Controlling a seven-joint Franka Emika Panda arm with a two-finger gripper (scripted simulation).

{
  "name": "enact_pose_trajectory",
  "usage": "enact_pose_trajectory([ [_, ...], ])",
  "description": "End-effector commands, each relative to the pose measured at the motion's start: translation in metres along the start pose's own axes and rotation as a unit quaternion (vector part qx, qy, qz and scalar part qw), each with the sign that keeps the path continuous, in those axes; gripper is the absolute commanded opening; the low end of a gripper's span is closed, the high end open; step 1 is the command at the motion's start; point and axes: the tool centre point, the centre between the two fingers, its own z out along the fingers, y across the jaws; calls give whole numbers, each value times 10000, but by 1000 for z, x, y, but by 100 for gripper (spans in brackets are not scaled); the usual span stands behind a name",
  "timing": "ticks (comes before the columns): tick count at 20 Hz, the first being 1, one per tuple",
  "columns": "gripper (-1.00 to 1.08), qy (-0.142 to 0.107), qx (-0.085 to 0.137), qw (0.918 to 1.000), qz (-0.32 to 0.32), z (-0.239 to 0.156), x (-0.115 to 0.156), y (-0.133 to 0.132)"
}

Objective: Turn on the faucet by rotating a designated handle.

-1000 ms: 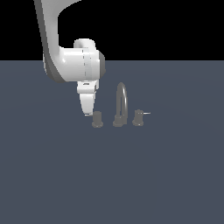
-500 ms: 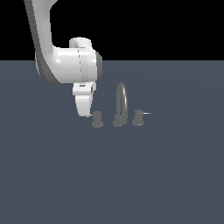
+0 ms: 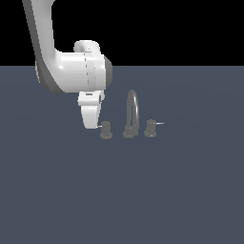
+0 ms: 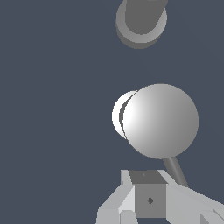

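The small dark grey faucet (image 3: 132,113) stands mid-scene with its tall arched spout between two short knobs. The handle (image 3: 106,129) is the knob on the exterior view's left, and its thin pale lever (image 3: 99,126) points left. My white gripper (image 3: 90,125) hangs just left of that handle, its tips level with the lever's end, touching or nearly so. The fingers look pressed together with nothing between them. In the wrist view a dark grey knob (image 4: 141,22) shows beyond a large pale ball shape (image 4: 159,120), and the gripper (image 4: 148,194) sits close under it.
The twin knob (image 3: 150,127), with its lever pointing to the exterior view's right, stands on the far side of the spout. A flat dark blue-grey floor (image 3: 143,190) spreads all around. My bulky white arm (image 3: 71,71) rises above the gripper.
My arm has shifted toward the exterior view's left and the gripper has dropped slightly, ending beside the handle's lever. The faucet's knobs look unmoved.
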Motion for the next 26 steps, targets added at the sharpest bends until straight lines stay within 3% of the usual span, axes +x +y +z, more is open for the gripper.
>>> enact_pose_trajectory([
  [1,-100,24,-101,9999,1,0,2,16],
  [6,-100,23,-114,9999,-7,-1,4,32],
  [8,-100,-18,-62,10000,-73,0,-7,26],
  [18,-100,19,-113,9999,-15,-1,34,51],
  [19,-100,19,-113,9999,-15,-1,34,51],
  [20,-100,-45,-80,9998,-178,0,9,48],
  [26,-100,4,-108,9999,-55,-1,57,43],
])
